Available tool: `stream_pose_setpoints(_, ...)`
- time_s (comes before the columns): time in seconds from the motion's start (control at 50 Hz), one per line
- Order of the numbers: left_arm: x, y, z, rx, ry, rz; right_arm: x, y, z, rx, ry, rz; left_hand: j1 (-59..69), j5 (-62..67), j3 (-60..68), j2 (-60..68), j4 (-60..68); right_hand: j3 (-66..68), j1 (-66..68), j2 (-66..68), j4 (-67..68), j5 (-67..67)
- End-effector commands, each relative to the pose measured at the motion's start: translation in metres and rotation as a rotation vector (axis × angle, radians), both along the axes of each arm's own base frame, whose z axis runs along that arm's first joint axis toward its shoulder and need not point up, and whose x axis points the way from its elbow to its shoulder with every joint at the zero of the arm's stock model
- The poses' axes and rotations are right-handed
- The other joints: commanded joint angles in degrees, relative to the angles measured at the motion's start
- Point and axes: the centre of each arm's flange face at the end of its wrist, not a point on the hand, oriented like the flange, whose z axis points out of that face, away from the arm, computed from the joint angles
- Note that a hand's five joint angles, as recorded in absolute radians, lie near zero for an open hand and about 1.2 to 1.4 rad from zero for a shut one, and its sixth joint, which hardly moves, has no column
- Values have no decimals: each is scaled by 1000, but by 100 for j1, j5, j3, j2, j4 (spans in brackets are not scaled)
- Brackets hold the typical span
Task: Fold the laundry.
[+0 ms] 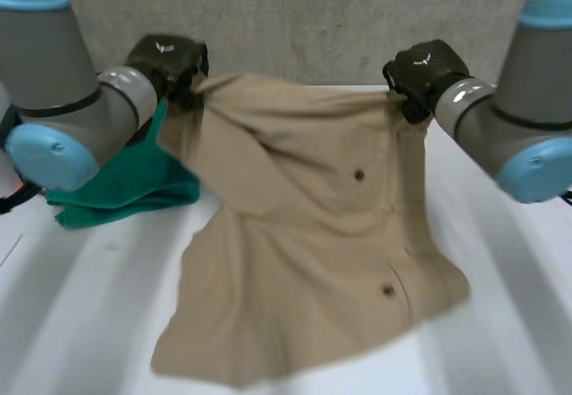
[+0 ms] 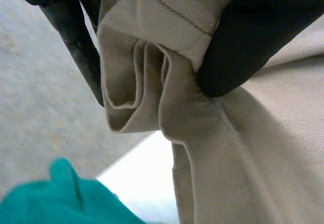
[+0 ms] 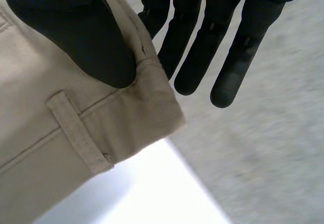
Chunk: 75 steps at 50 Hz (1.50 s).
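Observation:
A beige pair of shorts [image 1: 304, 234] with buttons hangs above the white table [image 1: 509, 323], stretched between both hands, and its lower part rests on the table. My left hand [image 1: 170, 60] grips one upper corner. At that wrist, bunched beige cloth [image 2: 152, 62] is pinched between the thumb and the fingers [image 2: 76, 46] of the left hand [image 2: 248, 46]. My right hand [image 1: 427, 69] holds the other upper corner. There the thumb of the right hand [image 3: 76, 26] presses the waistband corner [image 3: 147, 107], by a belt loop, against the straight fingers [image 3: 197, 46].
A green cloth [image 1: 134, 180] lies bunched on the table under the left arm, and it is below the left hand's grip in the wrist view [image 2: 61, 198]. A grey wall [image 1: 304, 11] stands close behind the table's far edge.

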Motion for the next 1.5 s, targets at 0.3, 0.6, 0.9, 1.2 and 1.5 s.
stream_pose_setpoints(0.3, 6, 8, 105, -546, 366, -68, 16, -2, 97, -479, -378, 25, 1505, 1358, 1209, 1142, 1126, 1180, 1640, 1339, 1142, 1173)
stream_pose_setpoints(0.6, 4, 7, -120, 21, 67, 24, 26, 1, -99, -38, -30, 33, 1505, 1358, 1209, 1142, 1126, 1180, 1640, 1339, 1142, 1173)
stream_pose_setpoints(0.9, 24, 113, -112, 258, -214, -67, -21, 66, -105, 278, 305, 127, 1505, 1358, 1209, 1142, 1126, 1180, 1640, 1339, 1142, 1173)
stream_pose_setpoints(1.2, 43, 210, -115, 575, -512, -223, -68, 140, -110, 533, 593, 255, -621, -768, -917, -983, -1000, 1180, 1640, 1339, 1142, 1173)
stream_pose_setpoints(1.5, 1, 96, -62, 133, -442, -278, -62, 128, -120, 473, 536, 227, -5495, -5642, -5791, -5858, -5874, 1180, 1640, 1339, 1142, 1173)
